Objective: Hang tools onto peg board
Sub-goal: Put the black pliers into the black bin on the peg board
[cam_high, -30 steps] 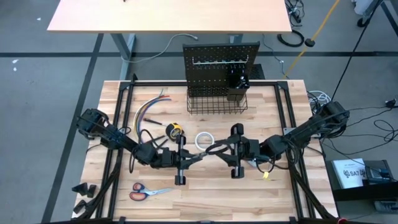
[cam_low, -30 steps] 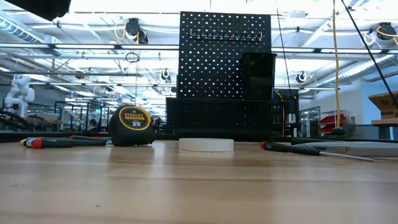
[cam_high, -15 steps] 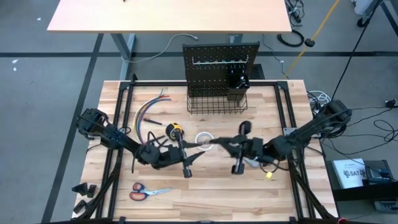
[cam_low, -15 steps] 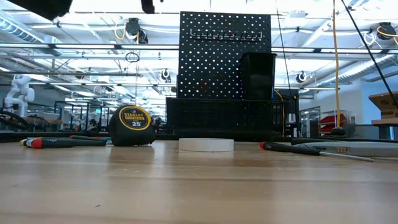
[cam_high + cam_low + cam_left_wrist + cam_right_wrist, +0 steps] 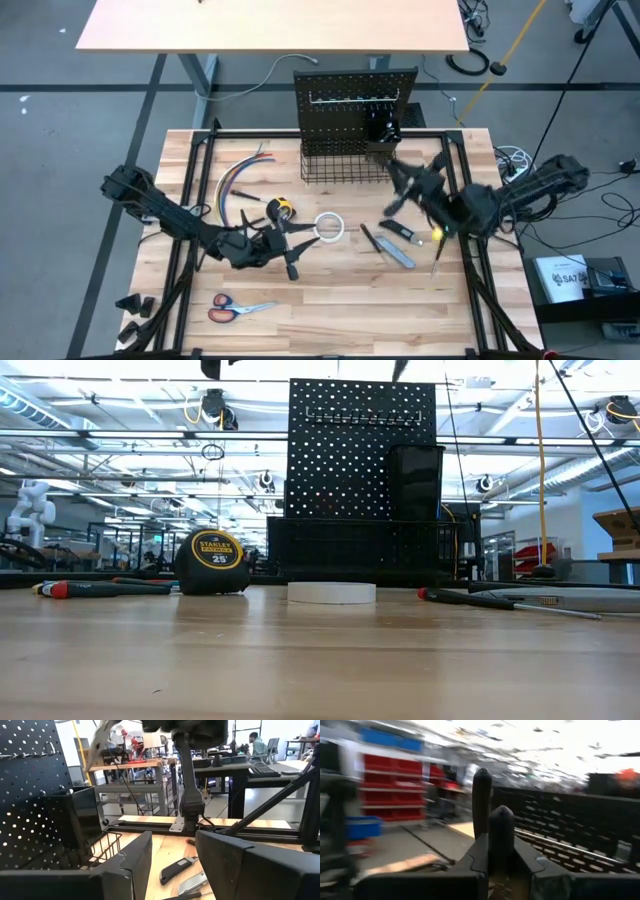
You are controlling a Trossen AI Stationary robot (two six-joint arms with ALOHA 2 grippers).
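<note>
My right claw [image 5: 392, 183] is clamped on a pair of black-handled pliers [image 5: 490, 827]; their two dark handles stick up between my fingers [image 5: 470, 865] in the right wrist view. In the high view the claw hangs over the table [image 5: 330, 300] just beside the front right corner of the wire basket [image 5: 345, 165], which sits at the foot of the peg board [image 5: 355, 95]. The board stands upright at the far edge of the table, with a silver hook rail [image 5: 355, 98] near its top and a small black cup [image 5: 383, 132] on its right side.

My left claw [image 5: 290, 245] hovers high near the middle of the table with its fingers parted and nothing between them, in the high view close to the white tape roll [image 5: 329, 227] and the yellow tape measure [image 5: 280, 210].

On the table below my right arm lie a dark knife [image 5: 397, 230], a grey knife [image 5: 397, 256] and a slim dark tool [image 5: 369, 239]. Orange-handled scissors [image 5: 235, 309] lie near the front left, and a bundle of coloured wires [image 5: 240, 175] lies at the back left. In the low view a red-and-black screwdriver [image 5: 90, 589] rests left of the tape measure.
</note>
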